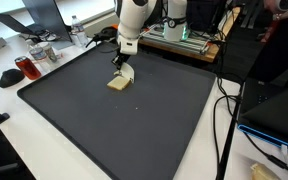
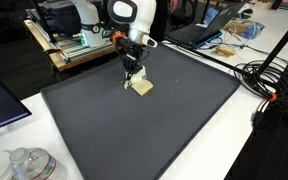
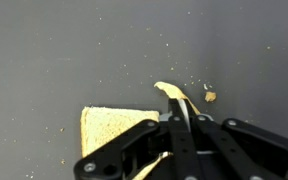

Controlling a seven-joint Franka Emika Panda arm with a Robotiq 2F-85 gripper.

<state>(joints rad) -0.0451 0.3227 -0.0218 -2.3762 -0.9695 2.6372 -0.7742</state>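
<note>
A toast-coloured bread slice (image 1: 118, 85) (image 2: 142, 88) (image 3: 109, 130) lies flat on the large black mat (image 1: 134, 130) (image 2: 134, 130), towards its far side. My gripper (image 1: 122, 62) (image 2: 134, 76) (image 3: 181, 118) hangs right over the slice's edge. It is shut on a thin utensil (image 3: 178, 108), a silvery sliver pinched between the two fingers. A curved strip of crust looks yellowish and reaches past the bread onto the mat. A crumb (image 3: 210, 96) and a few specks lie beside the strip. The gripper body hides part of the slice in the wrist view.
A red drink can (image 1: 26, 68) stands left of the mat. A laptop (image 1: 274, 110) and cables (image 1: 224, 110) (image 2: 269, 80) lie along another side. A wooden-framed machine (image 1: 184, 40) (image 2: 79, 45) stands behind the arm. A clear plastic container (image 2: 29, 165) sits at a near corner.
</note>
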